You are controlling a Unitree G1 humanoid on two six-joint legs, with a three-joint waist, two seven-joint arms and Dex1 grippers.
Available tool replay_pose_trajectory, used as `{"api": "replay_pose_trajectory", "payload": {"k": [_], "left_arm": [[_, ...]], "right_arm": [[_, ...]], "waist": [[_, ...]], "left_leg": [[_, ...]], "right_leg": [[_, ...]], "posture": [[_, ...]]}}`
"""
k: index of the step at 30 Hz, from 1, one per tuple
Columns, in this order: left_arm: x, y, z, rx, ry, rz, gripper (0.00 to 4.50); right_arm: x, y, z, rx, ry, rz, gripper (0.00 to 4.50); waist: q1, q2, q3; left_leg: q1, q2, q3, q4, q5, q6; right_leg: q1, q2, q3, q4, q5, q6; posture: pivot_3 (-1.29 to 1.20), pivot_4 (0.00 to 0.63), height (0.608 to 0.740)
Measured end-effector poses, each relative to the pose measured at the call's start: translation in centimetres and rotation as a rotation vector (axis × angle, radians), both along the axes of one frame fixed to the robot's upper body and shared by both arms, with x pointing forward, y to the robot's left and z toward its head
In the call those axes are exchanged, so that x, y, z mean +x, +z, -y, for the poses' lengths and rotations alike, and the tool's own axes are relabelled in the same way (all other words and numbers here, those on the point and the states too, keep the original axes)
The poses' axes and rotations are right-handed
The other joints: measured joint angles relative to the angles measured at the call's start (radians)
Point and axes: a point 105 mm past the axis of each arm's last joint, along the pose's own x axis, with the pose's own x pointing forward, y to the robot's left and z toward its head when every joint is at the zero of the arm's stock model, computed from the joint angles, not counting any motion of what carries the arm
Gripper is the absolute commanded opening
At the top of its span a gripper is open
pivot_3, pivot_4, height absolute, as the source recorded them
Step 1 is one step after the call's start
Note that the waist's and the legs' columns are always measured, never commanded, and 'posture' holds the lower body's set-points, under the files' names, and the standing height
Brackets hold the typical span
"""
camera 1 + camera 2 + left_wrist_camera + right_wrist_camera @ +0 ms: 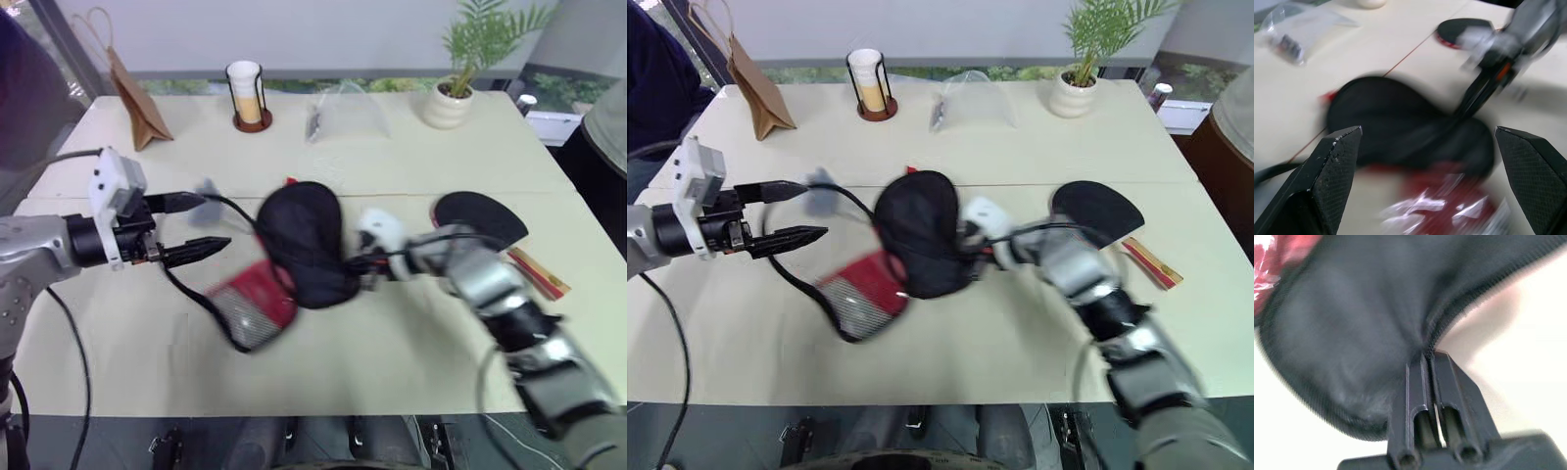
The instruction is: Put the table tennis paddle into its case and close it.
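Right wrist view shows the right end effector [1429, 357] pinched shut on the zipper edge of the case [1347, 333]. The black cloth bunches up right at the fingertips, so the case looks soft and floppy. It will bend and sag when it is lifted by one edge.

From the head, the case [299, 245] lies in the middle of the tabletop [392, 343]. Its black part is puffed up, and its red panel with the mesh pocket sticks out toward the robot. A black strap loops off its left side.

The left end effector [186, 227] hangs just to the left of the case with its two fingers spread wide apart. It holds nothing.

The table tennis paddle [480, 217] lies flat on the tabletop to the right of the case, behind the right arm, not touching the case. Its black round face is up and its striped handle [537, 272] points toward the right edge.

The paddle looks stiff, flat and light. The rubber face may be grippy, but it sits low on the tabletop, so the handle is probably the best place to take hold of it. The case needs its mouth held open at the zipper edge, or the soft cloth will likely fall shut. The paddle is not in the case yet.
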Motion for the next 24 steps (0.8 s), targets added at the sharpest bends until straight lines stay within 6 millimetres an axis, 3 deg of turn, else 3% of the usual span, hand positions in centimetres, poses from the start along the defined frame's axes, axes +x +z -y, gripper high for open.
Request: {"api": "replay_pose_trajectory", "payload": {"k": [4,18,21,24], "left_arm": [[0.1,0.0,0.8,-0.007,-0.034,0.009,4.49],[0.1,0.1,0.8,-0.005,-0.034,0.015,4.49],[0.2,0.0,1.0,-0.006,-0.038,0.014,4.49],[0.2,-0.5,1.3,-0.009,-0.051,0.0,4.49]], "right_arm": [[-0.6,0.4,-0.2,0.015,0.037,-0.001,0.03],[-0.8,0.4,-0.3,0.024,0.045,-0.011,0.03],[-0.7,0.6,0.9,-0.003,0.029,-0.008,0.03],[-0.6,0.6,3.8,-0.044,-0.046,-0.013,0.03]], "waist": [[-0.032,-0.004,0.0],[-0.021,-0.003,0.0],[-0.02,-0.003,0.0],[-0.014,-0.003,0.0]], "left_leg": [[0.001,0.005,0.002,-0.001,0.002,0.001],[-0.001,0.005,0.001,-0.001,0.002,0.0],[-0.001,0.005,0.001,-0.001,0.002,0.0],[-0.001,0.004,0.001,-0.001,0.002,0.001]], "right_leg": [[0.001,0.002,0.003,0.002,-0.001,-0.002],[0.0,0.001,0.002,0.002,-0.002,-0.003],[0.0,0.001,0.002,0.002,-0.002,-0.003],[0.0,0.001,0.002,0.001,-0.002,-0.003]], "posture": [[0.0,0.15,0.734],[0.0,0.15,0.734],[0.0,0.15,0.734],[0.0,0.15,0.734]]}}
